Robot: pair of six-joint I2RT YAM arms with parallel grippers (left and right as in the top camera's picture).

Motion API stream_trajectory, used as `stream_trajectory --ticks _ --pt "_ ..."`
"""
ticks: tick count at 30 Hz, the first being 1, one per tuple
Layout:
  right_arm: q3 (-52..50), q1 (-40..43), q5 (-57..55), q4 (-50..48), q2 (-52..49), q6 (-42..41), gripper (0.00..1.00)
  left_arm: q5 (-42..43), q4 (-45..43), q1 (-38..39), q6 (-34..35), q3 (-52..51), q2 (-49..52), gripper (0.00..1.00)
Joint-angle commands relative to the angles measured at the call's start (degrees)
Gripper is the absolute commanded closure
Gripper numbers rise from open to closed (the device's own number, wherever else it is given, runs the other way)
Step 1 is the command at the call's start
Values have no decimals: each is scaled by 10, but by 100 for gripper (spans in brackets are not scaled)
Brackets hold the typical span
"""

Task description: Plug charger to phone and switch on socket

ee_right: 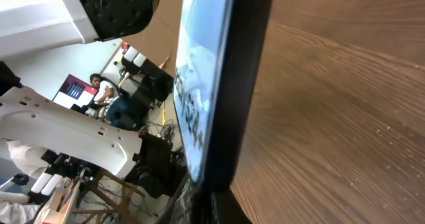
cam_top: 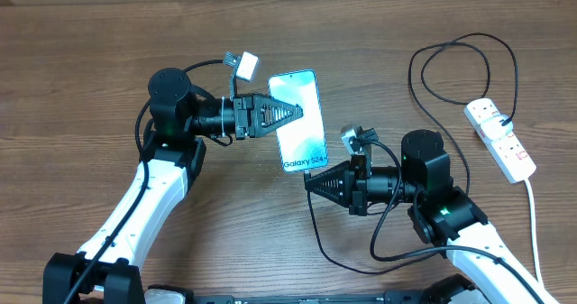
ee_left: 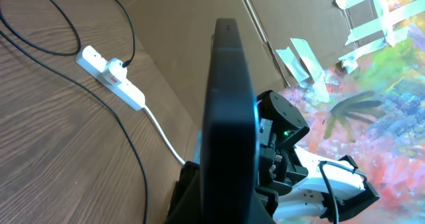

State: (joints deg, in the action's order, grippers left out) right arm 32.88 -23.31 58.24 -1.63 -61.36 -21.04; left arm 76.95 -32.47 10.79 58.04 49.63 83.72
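Currently the left gripper (cam_top: 300,112) is clamped on the phone's (cam_top: 303,140) left edge, mid-table between the arms. The right gripper (cam_top: 309,179) is closed on the charger (cam_top: 310,209) at the phone's bottom edge. Overhead shows the screen and the socket (cam_top: 501,140) far right; left wrist sees the phone edge-on only.

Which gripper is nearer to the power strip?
Right. The right gripper holds the charger at the phone's bottom edge, toward the power strip; the left gripper holds the phone from the far side.
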Motion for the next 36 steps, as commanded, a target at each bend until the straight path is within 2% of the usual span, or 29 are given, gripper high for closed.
stream_trajectory --ticks 1,16,36 --pt "17 -2 10 -15 -1 -6 96 20 -3 2 -23 7 2 96" --pt "17 -2 26 15 -1 -15 96 9 -4 0 -28 7 2 96" --pt "17 -2 31 -7 -1 -15 96 10 -3 1 -29 7 2 96"
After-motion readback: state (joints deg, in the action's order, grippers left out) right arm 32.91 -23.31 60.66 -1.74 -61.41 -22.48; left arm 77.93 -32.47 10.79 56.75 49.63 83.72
